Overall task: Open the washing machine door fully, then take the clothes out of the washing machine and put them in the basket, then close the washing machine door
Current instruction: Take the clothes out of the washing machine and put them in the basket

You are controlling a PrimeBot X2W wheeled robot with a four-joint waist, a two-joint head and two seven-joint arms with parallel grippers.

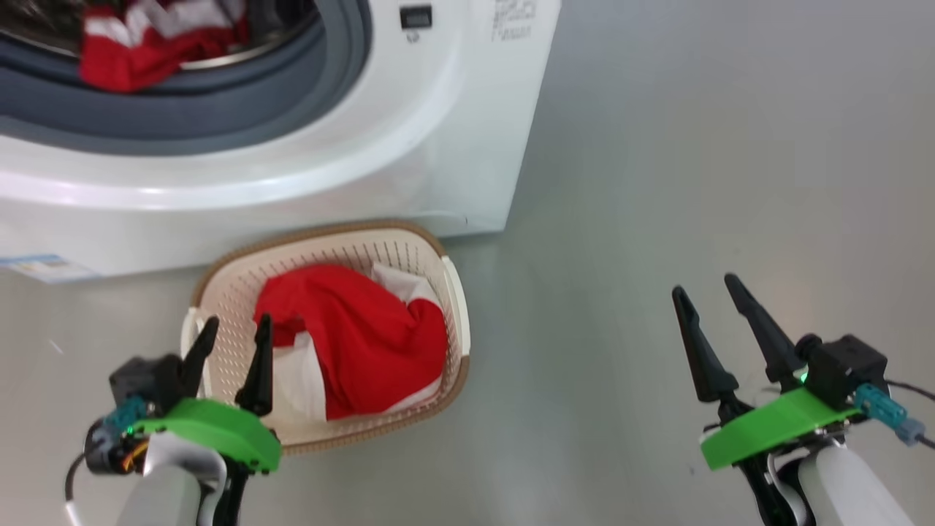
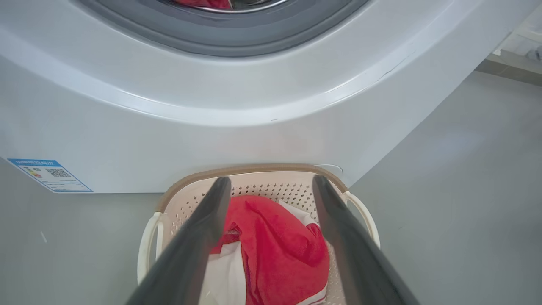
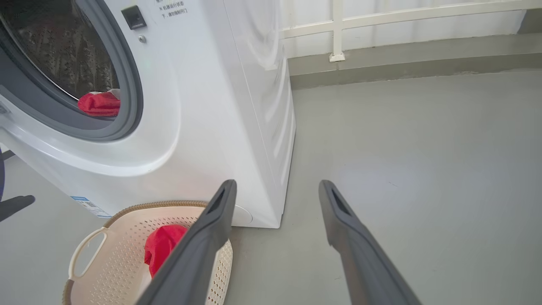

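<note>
Washing machine with its drum mouth exposed, clothes split between drum and basket, both grippers spread and empty.

The white washing machine [image 1: 438, 146] stands on a grey floor [image 1: 694, 146], its grey seal [image 1: 219, 109] ringing the drum opening. Right in front of the washing machine's base sits the cream basket [image 1: 314, 234]; whether it touches the front panel I cannot tell. One red and white garment [image 1: 365, 343] lies bundled inside the basket, and another piece of red and white clothing [image 1: 139, 58] rests in the drum, at the lower lip of the seal. The left gripper [image 1: 238, 320] hangs in front of the washing machine over the basket's near edge, fingers wide apart and holding nothing. The right gripper [image 1: 705, 284] hangs out past the washing machine's right-hand corner over bare floor, well apart from the basket, fingers also wide and empty. A small blue label [image 1: 44, 267] sits low on the washing machine's front.
</note>
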